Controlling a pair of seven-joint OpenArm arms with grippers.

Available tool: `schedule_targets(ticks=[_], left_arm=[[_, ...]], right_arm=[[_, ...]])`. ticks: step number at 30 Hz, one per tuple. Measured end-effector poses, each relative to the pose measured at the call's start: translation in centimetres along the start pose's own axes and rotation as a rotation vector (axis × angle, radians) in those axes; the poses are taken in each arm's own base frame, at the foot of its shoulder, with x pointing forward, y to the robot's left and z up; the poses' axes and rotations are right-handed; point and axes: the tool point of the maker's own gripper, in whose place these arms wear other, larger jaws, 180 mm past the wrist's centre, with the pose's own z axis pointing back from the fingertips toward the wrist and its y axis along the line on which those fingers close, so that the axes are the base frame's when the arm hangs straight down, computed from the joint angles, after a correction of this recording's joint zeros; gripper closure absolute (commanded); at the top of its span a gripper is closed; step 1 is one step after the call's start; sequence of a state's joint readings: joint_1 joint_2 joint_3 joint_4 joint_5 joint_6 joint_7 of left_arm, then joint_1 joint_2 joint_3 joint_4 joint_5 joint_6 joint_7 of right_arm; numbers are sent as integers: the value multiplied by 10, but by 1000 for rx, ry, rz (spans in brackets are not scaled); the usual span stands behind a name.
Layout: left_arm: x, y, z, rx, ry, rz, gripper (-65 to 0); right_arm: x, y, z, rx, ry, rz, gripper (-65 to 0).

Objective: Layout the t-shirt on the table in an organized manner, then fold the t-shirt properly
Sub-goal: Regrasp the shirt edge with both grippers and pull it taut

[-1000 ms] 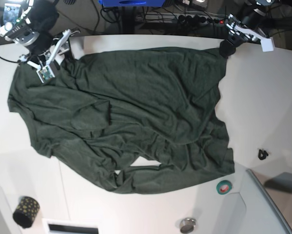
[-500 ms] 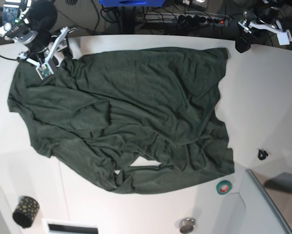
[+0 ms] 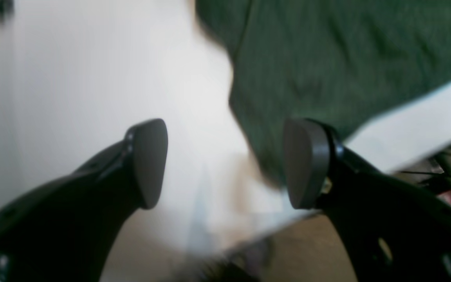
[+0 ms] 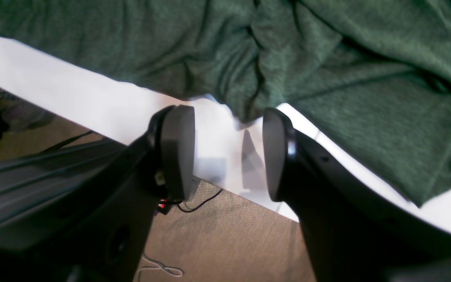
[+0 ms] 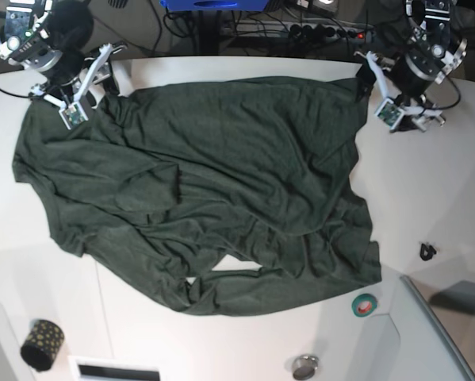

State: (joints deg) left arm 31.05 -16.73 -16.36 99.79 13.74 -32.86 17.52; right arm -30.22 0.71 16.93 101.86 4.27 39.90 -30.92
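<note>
Lies rumpled across the white table (image 5: 427, 182): dark green t-shirt (image 5: 213, 190), unmoved since a second ago. Left gripper (image 3: 225, 164), then pinched at the far corner, now gapes empty beside the hem. Right gripper (image 4: 227, 152) gapes, nothing clamped, at a fold.

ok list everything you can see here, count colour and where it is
t-shirt: one, dark green, spread wrinkled over the middle of the table
table: one, white, under everything
tape roll: one, green with a red centre, near edge beside the shirt's corner
patterned roll: one, black with pale dots, near corner
small black item: one, on bare table, kind unclear
round metal fitting: one, silver, near edge
cables and power strip: several, dark, on the floor beyond the far edge
left hand: one, black, open at the shirt's far corner
right hand: one, black, open at the shirt's other far corner
</note>
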Motion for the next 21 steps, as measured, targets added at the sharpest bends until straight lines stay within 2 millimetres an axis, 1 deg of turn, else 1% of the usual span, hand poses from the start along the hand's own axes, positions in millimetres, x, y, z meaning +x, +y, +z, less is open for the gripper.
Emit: schedule_targets(ticks=[1,3,6,8,10,12,15,18,21], left_arm=[[3,-4,-2,-18,6,-22,-429],[-6,-12,-8,-59,104,-100,-429],[-1,-26,-14,-167,134,-224,-429],[1,-31,-16,-194,143,-252,-421],[0,-33,-15,-200,145,-254,-387],[-3,-34,-14,-211,160,-262,-336],[0,-23,-16,-200,160,-303,-286],[1,-18,-16,-188,160,-316,-303],[-4,-23,-14,-217,172,-352,-355]], right_arm=[[0,0,0,0,3,2,-258],[0,0,0,0,2,1,-258],[-1,0,0,0,3,1,-258],[0,1,0,1,1,-1,-258],[-1,0,0,0,2,0,-258],[-1,-1,0,-2,3,0,-258],[-1,0,0,-1,2,-1,-258],[-1,0,0,-1,2,-2,-258],[0,0,0,1,1,-1,-258]])
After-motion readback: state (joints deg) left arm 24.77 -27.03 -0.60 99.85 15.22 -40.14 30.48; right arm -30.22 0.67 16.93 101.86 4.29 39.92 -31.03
